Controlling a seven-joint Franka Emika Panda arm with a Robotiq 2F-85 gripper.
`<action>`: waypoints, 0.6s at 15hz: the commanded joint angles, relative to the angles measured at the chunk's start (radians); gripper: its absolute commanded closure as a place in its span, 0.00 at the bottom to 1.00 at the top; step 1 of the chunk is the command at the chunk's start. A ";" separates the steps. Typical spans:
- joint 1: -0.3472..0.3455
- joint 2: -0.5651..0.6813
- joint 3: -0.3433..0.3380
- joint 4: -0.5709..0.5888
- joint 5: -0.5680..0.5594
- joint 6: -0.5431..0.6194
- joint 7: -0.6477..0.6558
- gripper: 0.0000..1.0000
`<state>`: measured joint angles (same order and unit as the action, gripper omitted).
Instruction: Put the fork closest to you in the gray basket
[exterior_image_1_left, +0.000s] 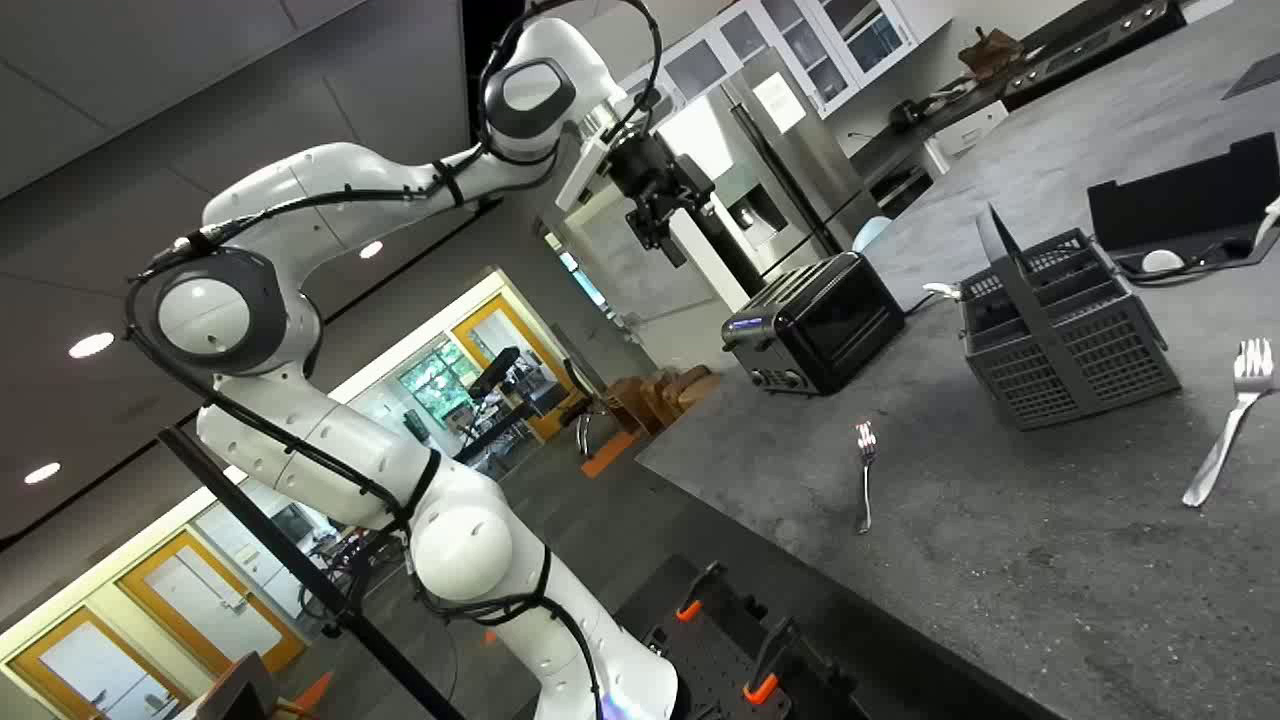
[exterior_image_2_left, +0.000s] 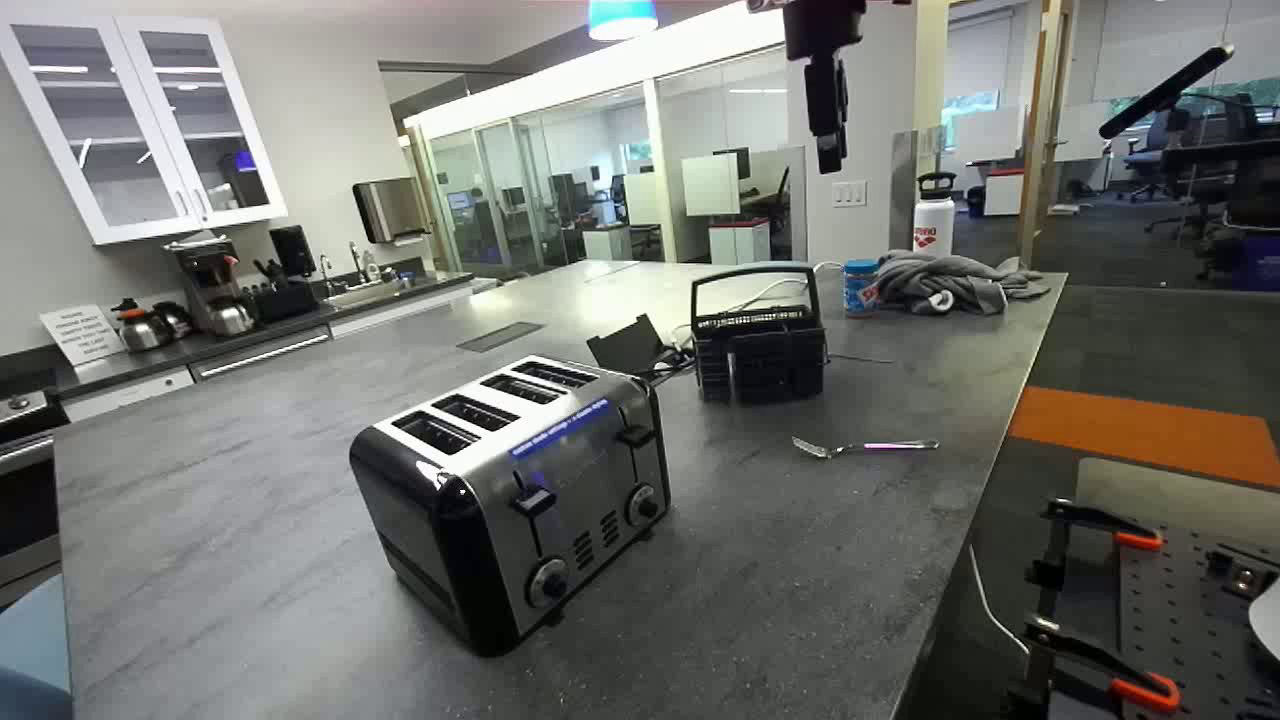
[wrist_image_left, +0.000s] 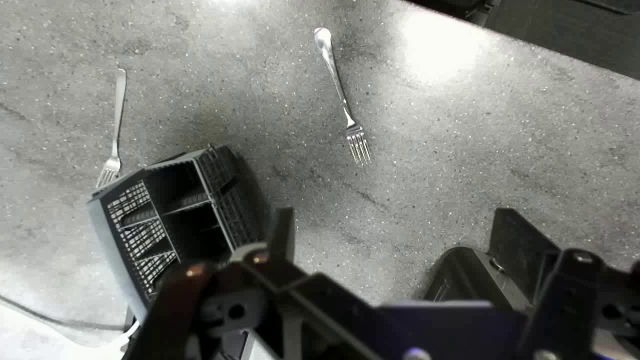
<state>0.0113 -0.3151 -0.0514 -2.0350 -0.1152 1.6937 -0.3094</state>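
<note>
Judging by how things lie, the task is at its outset: the fork (exterior_image_1_left: 866, 478) to be moved lies on the bench (exterior_image_1_left: 1000, 560), near the edge on the robot's side and, in an exterior view, left of the gray basket (exterior_image_1_left: 1110, 350), well apart from it. The second fork (exterior_image_1_left: 1230, 425), right of the basket in that view, is probably to be left alone. Reaching, grasping, carrying and releasing all seem left to do. The arm (exterior_image_1_left: 345, 440) stands bent, its end high above the bench; the jaws point down, spread wide with nothing between them, and touch neither fork nor basket.
</note>
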 joint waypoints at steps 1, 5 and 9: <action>0.001 0.001 0.000 0.002 0.000 -0.002 0.000 0.00; 0.002 0.000 -0.003 -0.013 -0.007 0.025 -0.019 0.00; 0.007 -0.020 -0.040 -0.113 0.022 0.132 -0.166 0.00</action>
<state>0.0114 -0.3143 -0.0571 -2.0648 -0.1112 1.7381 -0.3677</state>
